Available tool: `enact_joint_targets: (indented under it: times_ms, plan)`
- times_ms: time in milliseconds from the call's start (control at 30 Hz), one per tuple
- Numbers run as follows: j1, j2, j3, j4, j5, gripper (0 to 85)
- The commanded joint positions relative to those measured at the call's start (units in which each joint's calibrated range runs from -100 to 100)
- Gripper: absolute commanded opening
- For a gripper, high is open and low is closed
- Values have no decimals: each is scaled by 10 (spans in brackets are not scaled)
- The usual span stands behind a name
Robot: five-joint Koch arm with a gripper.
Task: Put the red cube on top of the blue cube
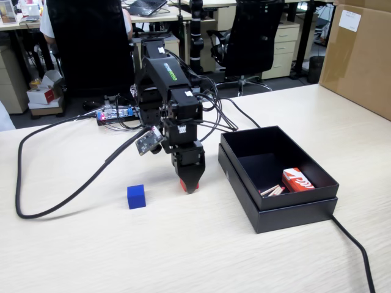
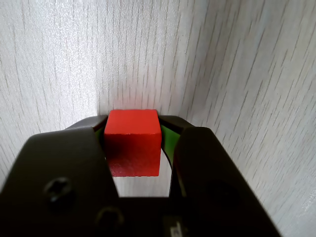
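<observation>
Gripping the small matte bright-red cube [image 2: 132,142], the black gripper [image 2: 133,148] has its jaws drawn in against the cube's two side faces, open only as wide as the cube itself, with green pads showing just inside the right jaw in the wrist view. In the fixed view the gripper [image 1: 189,185] points straight down at the pale wood-grain table [image 1: 183,244], and only a sliver of the red cube [image 1: 182,184] peeks out at its tip; whether the cube rests on the tabletop or hangs just clear of it is hard to tell from either camera, though the wrist view suggests it is at or very near the surface. The small matte deep-blue cube [image 1: 136,196] sits alone on the table at about nine o'clock from the gripper, near but clearly apart, with nothing on top of it. At three o'clock from the gripper lies an open black cardboard box [image 1: 244,183] holding a flat red-and-white packet [image 1: 297,180], which plays no part here. Judging from this, the grasp is made and the first half of the job is done; lifting, carrying the red cube over toward nine o'clock, lowering it squarely onto the blue cube and letting go all remain.
</observation>
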Motion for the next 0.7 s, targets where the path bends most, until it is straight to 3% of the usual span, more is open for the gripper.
enact_joint_targets:
  times_ms: [0, 667]
  plan:
    - [-3, -36, 34, -3, -4, 27]
    - [-46, -316, -1, -3, -17, 24]
